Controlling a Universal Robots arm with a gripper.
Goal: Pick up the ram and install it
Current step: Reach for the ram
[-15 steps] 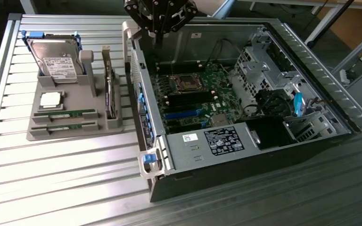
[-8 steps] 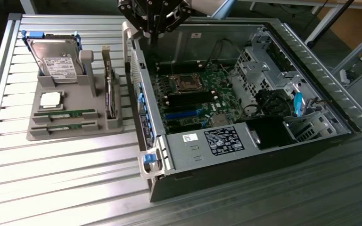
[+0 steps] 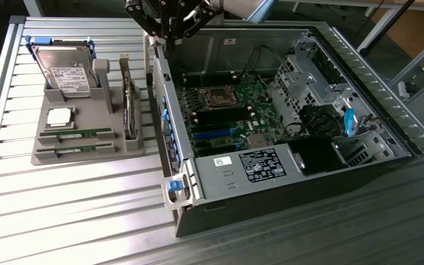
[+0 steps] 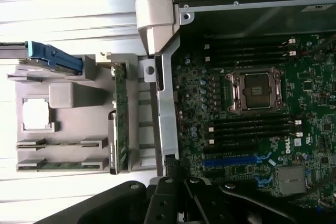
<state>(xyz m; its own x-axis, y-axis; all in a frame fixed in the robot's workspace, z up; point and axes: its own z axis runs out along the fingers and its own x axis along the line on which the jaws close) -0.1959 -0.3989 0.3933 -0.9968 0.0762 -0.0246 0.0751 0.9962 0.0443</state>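
Above the far left corner of the open computer case (image 3: pixel 286 201), the pincer (image 3: pixel 169 34) hangs clenched, gripping nothing. Below it, toward the exterior view's right, the motherboard (image 3: pixel 231 118) lies inside the case. Lower down, toward the exterior view's left, a grey holder (image 3: pixel 86 155) sits on the desk (image 3: pixel 72 204). Two ram sticks lie flat in its slots, well apart from the pincer: the nearer ram stick (image 3: pixel 75 134) and the farther ram stick (image 3: pixel 75 148).
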